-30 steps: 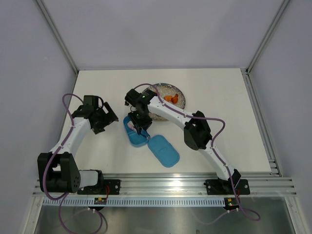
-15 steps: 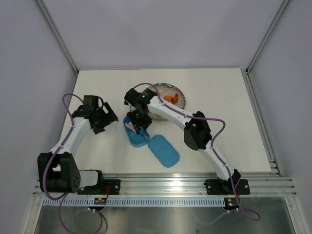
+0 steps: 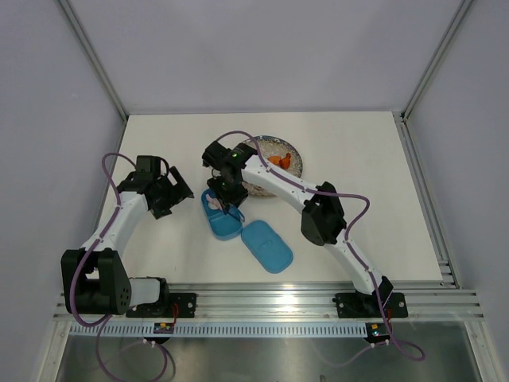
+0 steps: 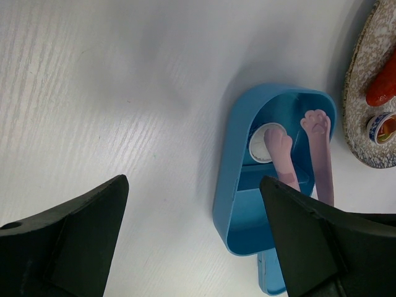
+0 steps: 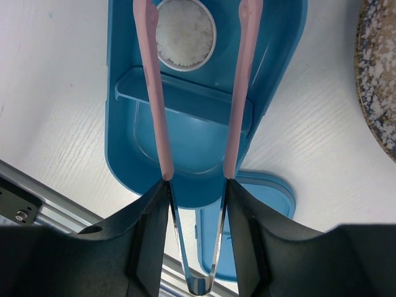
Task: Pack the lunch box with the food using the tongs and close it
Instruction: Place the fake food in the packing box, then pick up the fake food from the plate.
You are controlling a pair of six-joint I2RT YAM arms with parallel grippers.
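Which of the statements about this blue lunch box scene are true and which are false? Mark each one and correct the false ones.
1. The flat blue lid closes the small blue plastic lunch box. False: the lid lies on the table beside the open box.
2. The right gripper holds the thin pale pink tongs over the box. True.
3. The white cup lies in one compartment of the box. True.
4. The left gripper grips the round speckled glass plate. False: it is open, empty and apart from the plate.
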